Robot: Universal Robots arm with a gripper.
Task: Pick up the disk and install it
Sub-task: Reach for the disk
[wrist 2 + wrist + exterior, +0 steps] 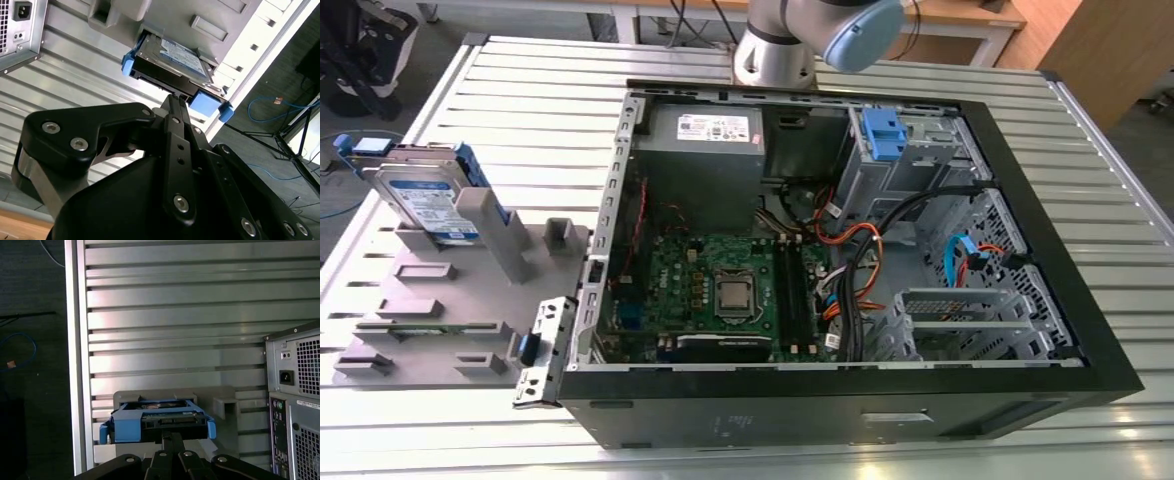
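Observation:
The disk (pixel 434 200) stands on edge in a slot of a grey holder (pixel 440 300) at the exterior view's left, its white-and-blue label facing out and blue rails on its sides. In both wrist views the disk (pixel 172 60) (pixel 155 420) lies just beyond my fingertips. My gripper (pixel 175 100) (pixel 172 436) is shut with nothing between its fingers. It sits apart from the disk and points at the disk's connector end. In the exterior view, part of my arm (pixel 814 40) shows behind the computer.
An open computer case (pixel 1067 250) lies on the slatted metal table (pixel 520 90), showing a motherboard (pixel 720 290), cables, a grey power supply (pixel 707 135) and a drive cage with a blue tab (pixel 885 135). The case's rear panel (pixel 300 405) is near the holder.

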